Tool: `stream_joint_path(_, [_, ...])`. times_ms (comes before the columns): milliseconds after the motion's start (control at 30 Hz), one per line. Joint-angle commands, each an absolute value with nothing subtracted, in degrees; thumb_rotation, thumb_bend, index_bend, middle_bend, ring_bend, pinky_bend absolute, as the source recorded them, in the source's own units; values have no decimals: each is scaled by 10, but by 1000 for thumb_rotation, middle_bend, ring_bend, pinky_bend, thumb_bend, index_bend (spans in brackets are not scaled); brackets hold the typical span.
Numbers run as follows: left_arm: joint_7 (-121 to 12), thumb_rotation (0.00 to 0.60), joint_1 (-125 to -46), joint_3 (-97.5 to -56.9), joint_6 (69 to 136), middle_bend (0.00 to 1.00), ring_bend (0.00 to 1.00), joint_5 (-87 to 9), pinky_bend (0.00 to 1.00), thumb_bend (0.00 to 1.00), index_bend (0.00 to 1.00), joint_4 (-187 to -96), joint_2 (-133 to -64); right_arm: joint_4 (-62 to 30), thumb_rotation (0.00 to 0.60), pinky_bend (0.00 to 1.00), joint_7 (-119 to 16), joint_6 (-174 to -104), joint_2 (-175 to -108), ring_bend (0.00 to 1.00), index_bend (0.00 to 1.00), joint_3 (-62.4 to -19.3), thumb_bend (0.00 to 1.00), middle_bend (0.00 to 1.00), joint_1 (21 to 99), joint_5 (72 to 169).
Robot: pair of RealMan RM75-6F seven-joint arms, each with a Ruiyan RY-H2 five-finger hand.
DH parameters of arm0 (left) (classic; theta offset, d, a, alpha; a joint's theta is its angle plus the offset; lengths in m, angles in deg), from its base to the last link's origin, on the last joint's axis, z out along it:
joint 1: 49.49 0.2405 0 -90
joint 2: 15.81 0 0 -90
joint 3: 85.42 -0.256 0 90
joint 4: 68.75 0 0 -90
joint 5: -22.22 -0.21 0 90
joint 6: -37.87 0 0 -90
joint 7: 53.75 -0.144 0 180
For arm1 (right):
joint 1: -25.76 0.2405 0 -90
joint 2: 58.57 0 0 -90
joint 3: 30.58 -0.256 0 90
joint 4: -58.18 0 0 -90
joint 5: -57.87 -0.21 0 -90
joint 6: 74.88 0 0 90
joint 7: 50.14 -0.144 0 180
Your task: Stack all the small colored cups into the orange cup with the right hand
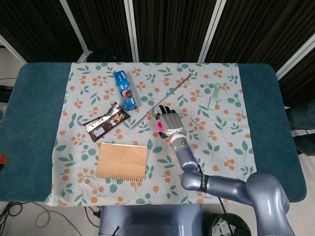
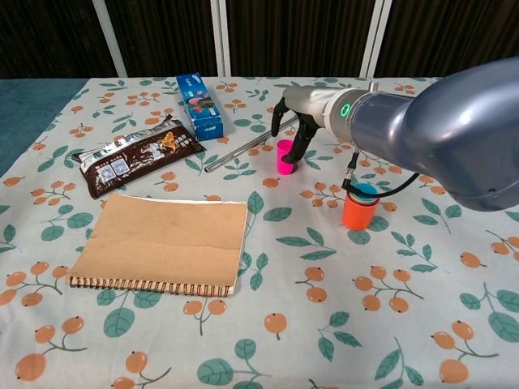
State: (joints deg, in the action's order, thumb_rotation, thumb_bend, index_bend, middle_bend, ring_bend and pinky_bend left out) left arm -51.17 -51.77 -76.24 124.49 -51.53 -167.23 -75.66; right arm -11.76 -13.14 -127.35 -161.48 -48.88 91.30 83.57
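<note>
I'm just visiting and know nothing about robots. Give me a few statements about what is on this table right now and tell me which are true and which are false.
1. The pink cup stands upright on the cloth. True.
2. The orange cup is empty. False: a blue cup already sits nested in it.
3. The right hand is down at the pink cup. True.
4. The notebook lies open. False: it is closed, its brown cover up.
5. The metal rod lies on top of the blue box. False: they lie apart on the cloth.
</note>
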Motion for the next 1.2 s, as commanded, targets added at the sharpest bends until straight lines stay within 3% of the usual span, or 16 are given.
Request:
stream_joint_path(33, [-510,600,-517,-762,1245,31,0,-513,32,356,131,-1671,-757,-99,600,188,-137,-1269,-1625,81,364,-490,390,0,913,843])
stream_joint_path(1200, [-513,600,-520,-761,1240,31,0,-510,33,356,133,-1668,-758,-31,600,188,-146,-1244,-1660,88,450,-505,390,0,910,856])
